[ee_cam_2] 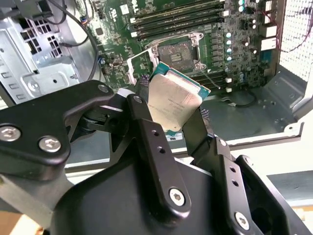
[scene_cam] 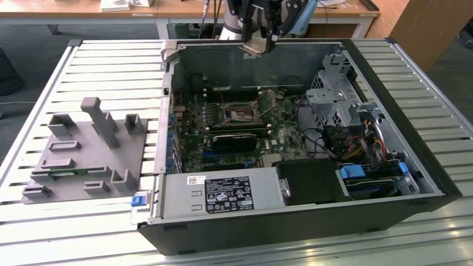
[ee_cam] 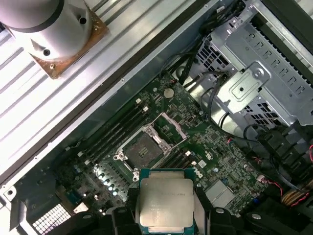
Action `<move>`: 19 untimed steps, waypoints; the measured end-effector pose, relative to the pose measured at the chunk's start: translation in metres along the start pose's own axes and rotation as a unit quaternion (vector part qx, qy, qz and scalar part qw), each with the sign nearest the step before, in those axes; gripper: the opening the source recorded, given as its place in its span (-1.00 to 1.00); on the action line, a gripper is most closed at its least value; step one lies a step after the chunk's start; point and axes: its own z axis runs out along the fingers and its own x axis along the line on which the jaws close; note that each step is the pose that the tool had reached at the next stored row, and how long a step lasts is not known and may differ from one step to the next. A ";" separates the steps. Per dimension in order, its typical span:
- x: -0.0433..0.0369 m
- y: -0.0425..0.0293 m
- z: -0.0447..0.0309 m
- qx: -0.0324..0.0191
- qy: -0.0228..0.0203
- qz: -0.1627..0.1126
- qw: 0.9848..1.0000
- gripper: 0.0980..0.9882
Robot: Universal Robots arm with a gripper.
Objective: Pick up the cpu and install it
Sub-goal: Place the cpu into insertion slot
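Fingers: the gripper [ee_cam_2: 171, 111] has its 2 black fingers [ee_cam_2: 149, 132] set wide apart against opposite edges of the cpu [ee_cam_2: 173, 100], holding it.
Cpu: in the air, silver lid towards both wrist cameras; in the exterior view it hangs above the far wall of the open computer case [scene_cam: 369, 75], which lies on the slatted table [scene_cam: 111, 72].
Socket: the dark square socket [ee_cam: 142, 149] on the green motherboard [ee_cam: 205, 152] sits below, well apart from the cpu; its metal frame looks swung open and its bed bare.
Task state: picked up, not yet seated, by my judgement.
Risk, tilt: in the second wrist view the cpu looks canted against the board; lowered like that, 1 corner could meet the contacts first and bend them.
Risk, grip: only thin edges are pinched, so a slip could drop it onto the board.
Risk, orientation: I cannot tell whether its corners match the socket; a mismatch would stop it seating.
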 end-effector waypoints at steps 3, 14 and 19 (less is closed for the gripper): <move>0.0000 0.0000 0.0001 0.000 -0.001 0.016 1.000 -0.04; 0.0002 0.0002 0.0003 0.000 -0.004 0.067 0.998 -0.04; 0.0002 0.0002 0.0004 0.000 -0.006 0.088 0.996 -0.04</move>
